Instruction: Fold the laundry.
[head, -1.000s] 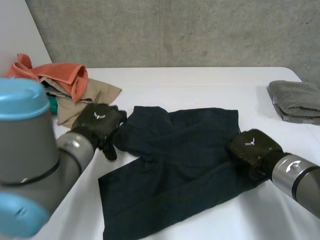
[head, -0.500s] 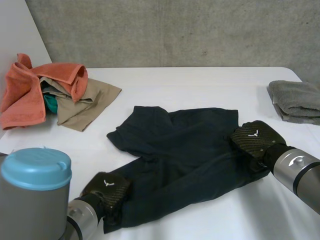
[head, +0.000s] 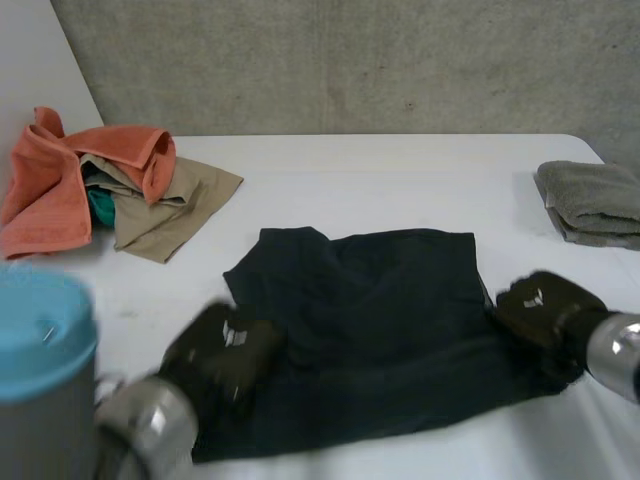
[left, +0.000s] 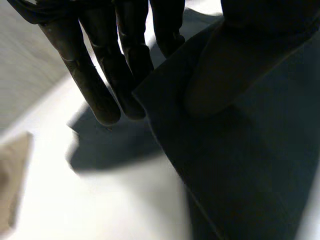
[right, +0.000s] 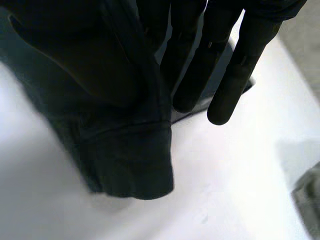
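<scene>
A dark navy garment (head: 380, 320) lies spread in the middle of the white table (head: 400, 170). My left hand (head: 222, 355) is at its near left corner. In the left wrist view the garment's edge (left: 240, 170) is pinched between the thumb on top and the straight fingers (left: 100, 75) beneath. My right hand (head: 540, 310) is at the garment's right edge. In the right wrist view a hemmed fold of the garment (right: 130, 155) is gripped between the thumb and the fingers (right: 195, 65).
A heap of laundry with an orange towel (head: 60, 190) and a tan cloth (head: 170, 205) lies at the far left. A folded grey towel (head: 595, 200) sits at the far right edge. A concrete wall stands behind the table.
My left hand left the garment's far left corner, came to its near left corner and closed on it. My right hand drew its edge rightward, and the garment now lies flatter.
</scene>
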